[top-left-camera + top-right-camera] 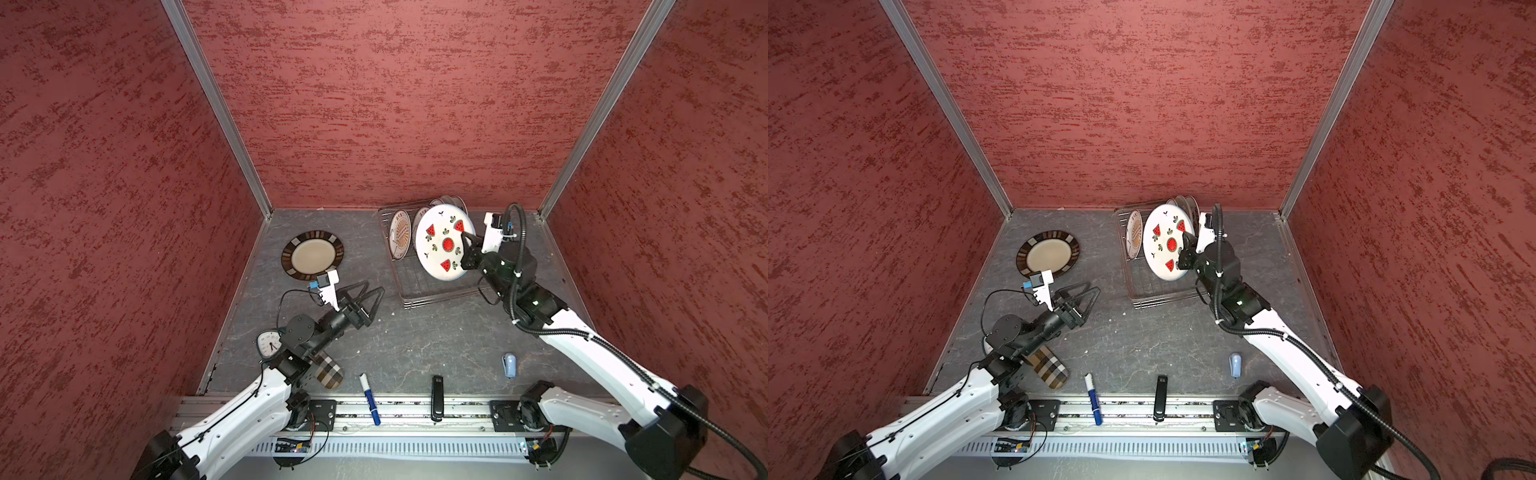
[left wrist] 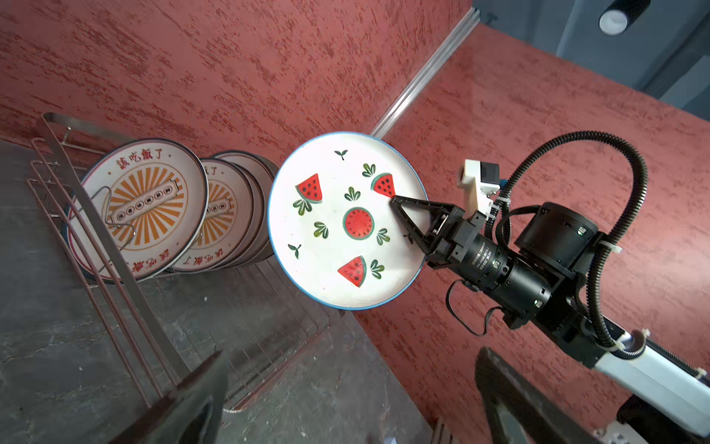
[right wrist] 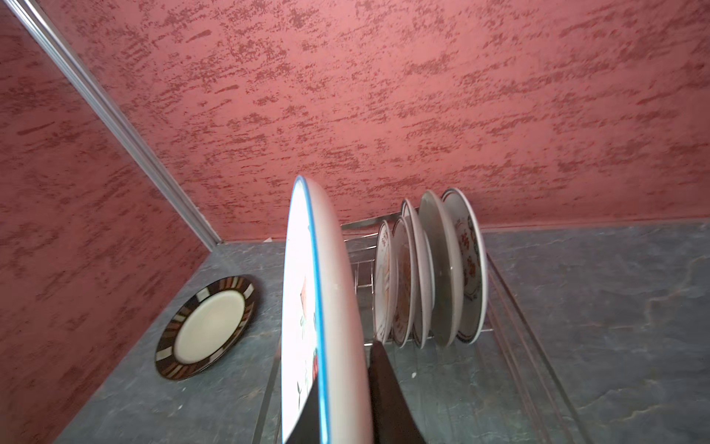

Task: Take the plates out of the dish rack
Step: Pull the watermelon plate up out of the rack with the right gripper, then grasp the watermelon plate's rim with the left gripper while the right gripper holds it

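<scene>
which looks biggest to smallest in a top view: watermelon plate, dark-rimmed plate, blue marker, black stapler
1. watermelon plate, though raised nearer the camera
2. dark-rimmed plate
3. blue marker, black stapler: alike

Grey table (image 1: 415, 332), dish rack (image 1: 444, 297), dark-rimmed plate (image 1: 312, 255), clock (image 1: 268, 343)

The front sunburst plate (image 2: 153, 215) bears red characters reading 該吃飯了 above its orange rays.

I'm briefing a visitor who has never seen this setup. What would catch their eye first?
The watermelon plate, held on edge over the dish rack by the right pincer clamped on its rim. Next, the sunburst plates standing upright at the rack's far end, and the dark-rimmed plate lying flat on the table to the left, near the open left pincer.
</scene>
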`<state>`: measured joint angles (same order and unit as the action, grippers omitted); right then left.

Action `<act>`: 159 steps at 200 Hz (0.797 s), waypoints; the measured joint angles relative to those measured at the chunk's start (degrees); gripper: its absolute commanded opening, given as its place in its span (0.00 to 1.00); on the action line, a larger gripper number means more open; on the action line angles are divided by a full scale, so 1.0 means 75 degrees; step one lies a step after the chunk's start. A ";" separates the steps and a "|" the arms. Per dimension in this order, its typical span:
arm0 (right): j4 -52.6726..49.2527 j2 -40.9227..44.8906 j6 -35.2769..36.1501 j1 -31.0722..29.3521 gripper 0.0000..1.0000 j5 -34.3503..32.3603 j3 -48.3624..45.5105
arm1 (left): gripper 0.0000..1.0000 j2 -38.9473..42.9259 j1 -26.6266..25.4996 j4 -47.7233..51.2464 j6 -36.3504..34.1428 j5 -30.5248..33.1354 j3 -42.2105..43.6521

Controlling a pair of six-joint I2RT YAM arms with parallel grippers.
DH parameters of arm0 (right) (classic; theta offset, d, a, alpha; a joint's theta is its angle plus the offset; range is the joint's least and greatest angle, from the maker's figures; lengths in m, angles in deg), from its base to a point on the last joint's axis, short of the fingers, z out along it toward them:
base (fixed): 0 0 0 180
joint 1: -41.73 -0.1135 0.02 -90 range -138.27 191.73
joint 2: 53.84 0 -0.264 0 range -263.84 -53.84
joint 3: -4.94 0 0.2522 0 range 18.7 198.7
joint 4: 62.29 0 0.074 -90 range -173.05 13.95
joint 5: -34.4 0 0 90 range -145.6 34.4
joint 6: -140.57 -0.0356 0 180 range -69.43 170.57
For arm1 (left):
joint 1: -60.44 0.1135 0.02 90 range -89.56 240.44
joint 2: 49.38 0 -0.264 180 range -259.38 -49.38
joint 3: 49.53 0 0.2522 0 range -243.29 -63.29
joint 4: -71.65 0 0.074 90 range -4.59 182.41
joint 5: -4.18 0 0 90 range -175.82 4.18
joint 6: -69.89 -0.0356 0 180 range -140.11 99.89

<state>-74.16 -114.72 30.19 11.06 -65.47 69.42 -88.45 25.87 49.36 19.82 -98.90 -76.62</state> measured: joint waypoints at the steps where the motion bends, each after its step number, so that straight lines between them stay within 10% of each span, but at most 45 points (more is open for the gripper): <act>1: 0.0003 0.0017 -0.0029 0.0009 0.00 0.0044 -0.0026 | 0.99 0.0009 0.0000 0.0017 -0.0006 -0.0015 0.0000; 159: 0.4194 -0.0119 -0.3937 0.0361 0.00 0.3876 -0.2830 | 0.98 -0.0930 -0.0714 0.0513 -0.0050 0.0944 0.0017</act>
<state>-42.71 -115.62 0.66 13.77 -36.40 48.20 -95.42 20.51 53.20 19.44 -91.82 -76.49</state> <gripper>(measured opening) 0.143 0.989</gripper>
